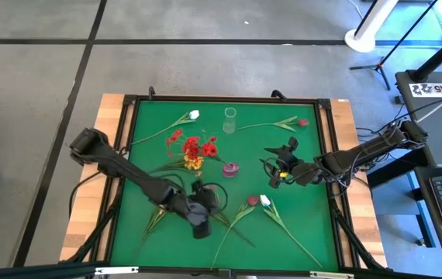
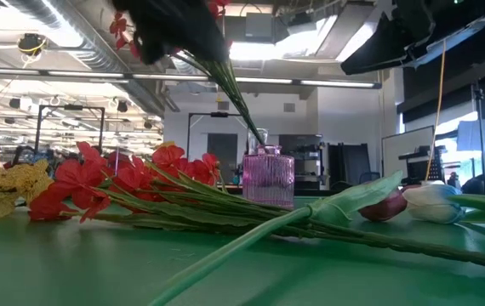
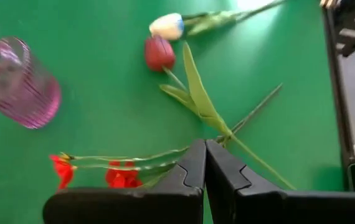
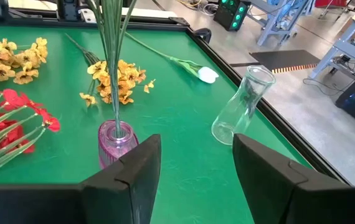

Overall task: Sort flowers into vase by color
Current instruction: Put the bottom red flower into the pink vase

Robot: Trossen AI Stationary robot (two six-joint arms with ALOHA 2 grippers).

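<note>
Flowers (image 1: 192,147): red, yellow-orange, green-stemmed

In the low view the left hand (image 2: 174,30) is a blur, cut off above.

Red flowers (image 2: 115,191) laid across green table (image 2: 72,272); pink ribbed vase (image 2: 268,178) seen upright behind; green stems (image 2: 225,85) slanted into vase; two tulip buds (image 2: 413,202) laid beside.

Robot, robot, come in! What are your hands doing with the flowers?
Left hand shut above red flower stems. Right hand open, near pink vase. Nothing in the way.
</note>
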